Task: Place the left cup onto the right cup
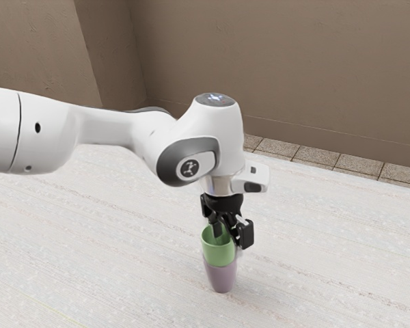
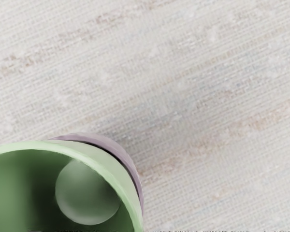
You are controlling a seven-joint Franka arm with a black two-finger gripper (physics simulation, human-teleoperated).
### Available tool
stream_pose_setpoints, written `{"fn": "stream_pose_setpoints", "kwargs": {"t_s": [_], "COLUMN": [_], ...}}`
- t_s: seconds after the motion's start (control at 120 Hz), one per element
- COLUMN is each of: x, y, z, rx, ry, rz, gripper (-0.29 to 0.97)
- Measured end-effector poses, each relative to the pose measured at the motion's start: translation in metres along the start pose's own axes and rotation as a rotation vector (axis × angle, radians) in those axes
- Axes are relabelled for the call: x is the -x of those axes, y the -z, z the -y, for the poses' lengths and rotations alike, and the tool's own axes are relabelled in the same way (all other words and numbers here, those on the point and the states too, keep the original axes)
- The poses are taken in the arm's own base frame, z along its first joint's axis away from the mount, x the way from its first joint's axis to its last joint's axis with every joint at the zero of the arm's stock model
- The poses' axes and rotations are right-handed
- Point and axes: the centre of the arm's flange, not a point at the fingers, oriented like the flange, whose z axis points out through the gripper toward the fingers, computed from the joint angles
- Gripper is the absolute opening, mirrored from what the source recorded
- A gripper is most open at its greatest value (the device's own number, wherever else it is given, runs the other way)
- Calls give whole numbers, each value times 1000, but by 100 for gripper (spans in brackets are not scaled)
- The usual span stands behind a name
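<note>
Okay, green cup (image 1: 217, 247) sits nested in purple cup (image 1: 222, 279), well in from the table's (image 1: 328, 225) far edge. On the gripper (image 1: 231, 231), fingers are spread astride the rim wall, one inside, one out, not pinching. Looks like light, stiff, thin plastic, prob. slick & tippy. If regrasping, take the rim wall w/ a gentle squeeze.

Plain brown walls (image 1: 294, 61), tiled floor strip (image 1: 342, 161), pale woven tabletop (image 1: 89, 239).
</note>
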Motion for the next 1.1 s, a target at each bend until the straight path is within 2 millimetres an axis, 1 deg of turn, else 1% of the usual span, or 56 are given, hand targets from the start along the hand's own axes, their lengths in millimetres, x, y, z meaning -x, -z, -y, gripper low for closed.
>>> {"fn": "stream_pose_setpoints", "kwargs": {"t_s": [0.133,0.208,0.267,0.317,0.375,0.442,0.492,0.617,0.683,0.767,0.833,0.925,0.992,1.1], "x": [10,16,16,14,11,8,7,9,9,7,11,15,18,18], "y": [41,59,74,89,106,120,130,147,156,165,170,185,188,189], "z": [-2,-2,2,9,24,49,73,140,165,183,199,217,221,219], "rx": [-12,-16,-17,-17,-17,-20,-23,-33,-38,-42,-44,-50,-51,-49], "ry": [0,4,12,26,50,89,124,224,258,275,284,286,276,249], "rz": [-43,-54,-63,-74,-83,-87,-92,-96,-97,-92,-86,-101,-98,-91], "gripper": [60,62,64,65,65,66,66,67,67,68,68,68,68,68]}}
